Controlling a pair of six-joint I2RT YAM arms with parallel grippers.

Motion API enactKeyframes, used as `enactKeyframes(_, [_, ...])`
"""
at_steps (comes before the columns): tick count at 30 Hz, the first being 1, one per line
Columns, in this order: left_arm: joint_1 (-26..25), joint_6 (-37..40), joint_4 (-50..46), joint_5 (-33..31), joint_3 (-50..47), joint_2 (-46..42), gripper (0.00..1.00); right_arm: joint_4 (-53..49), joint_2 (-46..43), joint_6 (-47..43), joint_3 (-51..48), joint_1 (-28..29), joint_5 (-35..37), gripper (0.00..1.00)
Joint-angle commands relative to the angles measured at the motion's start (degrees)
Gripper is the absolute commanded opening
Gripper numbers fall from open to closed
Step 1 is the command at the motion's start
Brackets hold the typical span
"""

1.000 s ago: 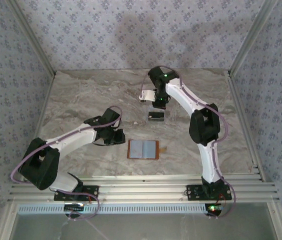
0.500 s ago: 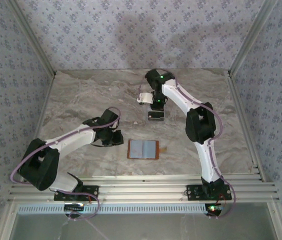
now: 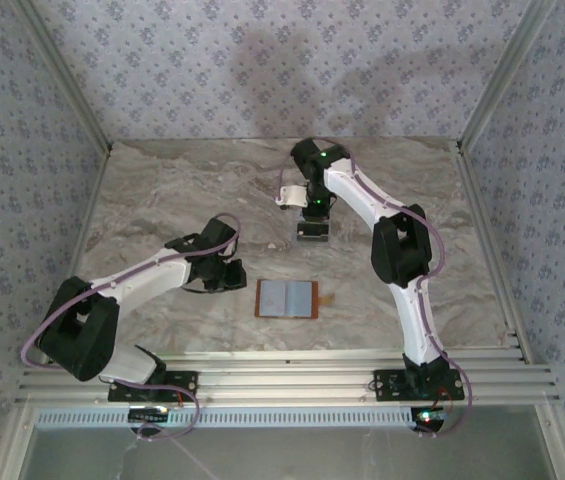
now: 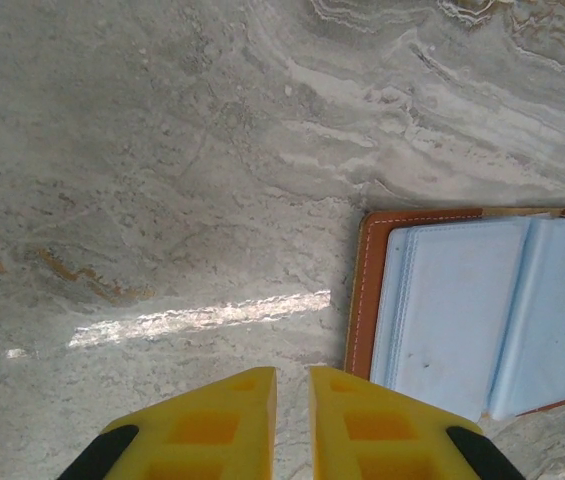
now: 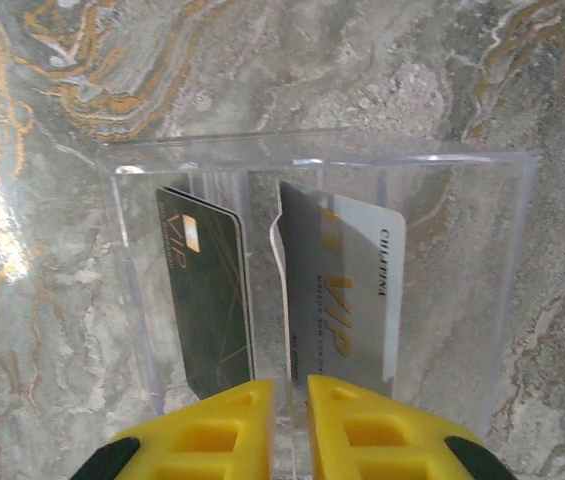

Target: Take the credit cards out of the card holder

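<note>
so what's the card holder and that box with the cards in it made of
Card holder: seems brown leather, white stitching along the edge, with pale blue, probably plastic sleeves inside. Box: clear hard plastic, glossy; the marble-look tabletop and the cards show through its walls.

Lying open and flat on the marble table, near its front middle: brown leather card holder (image 3: 286,298), grey-blue inner sleeves (image 4: 482,315) facing up, snap tab sticking out at its right edge. Standing upright farther back, well apart from it, inside a clear plastic box: a dark grey credit card (image 5: 205,300) and a silver-white VIP credit card (image 5: 347,295).
</note>
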Motion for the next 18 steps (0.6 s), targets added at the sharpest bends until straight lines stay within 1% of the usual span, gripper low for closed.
enactKeyframes(1, [0.33,0.30,-1.58,-0.36,0.28,-0.83,0.17,0.08,-1.59,-7.55,0.88,-0.19,4.51,0.19])
enactKeyframes(7, [0.29,0.02,-1.36,-0.41,0.01,-1.37,0.17,3.83,-5.02,-5.95,-1.12,0.05,6.37,0.20])
enactKeyframes(13, [0.29,-0.56,-0.16,0.69,-0.85,-1.65,0.18,10.33,-9.52,-4.91,-7.83,-0.23,8.62,0.20])
enactKeyframes(18, [0.32,-1.02,1.67,2.42,-1.59,-0.93,0.18,11.46,-12.79,-0.16,-11.26,0.02,8.32,0.21])
